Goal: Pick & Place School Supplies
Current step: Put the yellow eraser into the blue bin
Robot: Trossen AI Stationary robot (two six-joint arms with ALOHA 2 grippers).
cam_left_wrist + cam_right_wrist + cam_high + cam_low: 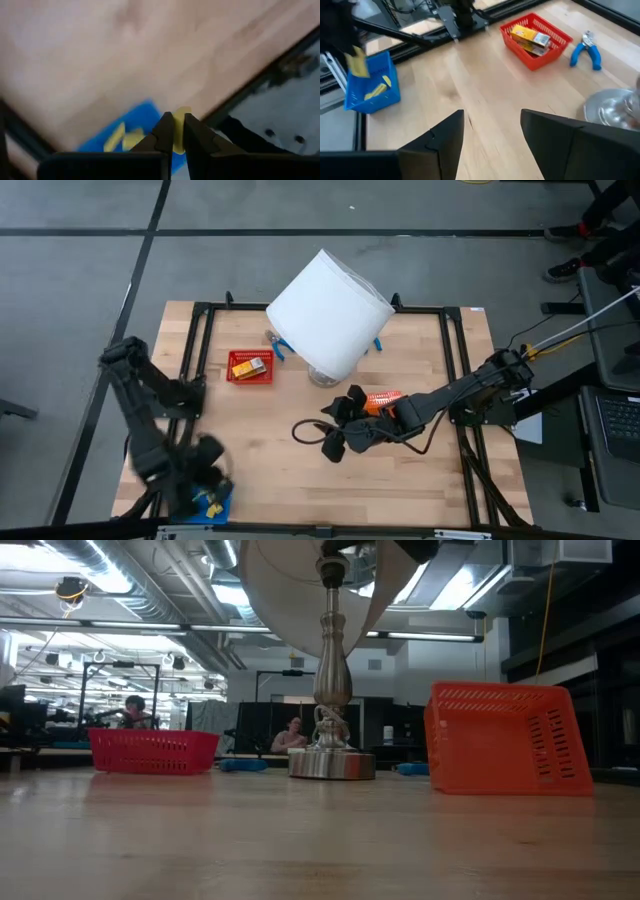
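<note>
My left gripper (178,119) hangs over the table's near left corner (203,492), shut on a small yellow stick (179,131). It is above a blue tray (141,116) that holds more yellow sticks (376,90). The right wrist view shows that stick (357,63) hanging over the tray (370,97). My right gripper (492,132) is open over bare wood at the table's middle (335,437), next to an orange basket (384,401). Yellow-orange packets (530,36) lie in a red basket (250,367). A blue-handled tool (585,51) lies flat on the wood. My left gripper pinches the yellow stick between its two fingers (165,131). The stick's end (182,111) shows just past the fingertips. It is lifted clear above the blue tray. In the right wrist view its free part (359,67) hangs below the fingers.
A lamp with a big white shade (328,313) stands on a metal base (331,764) at the table's far middle. The orange basket (505,740) is to its right and the red basket (155,750) to its left. A black frame (455,350) borders the table. People sit in the room beyond.
</note>
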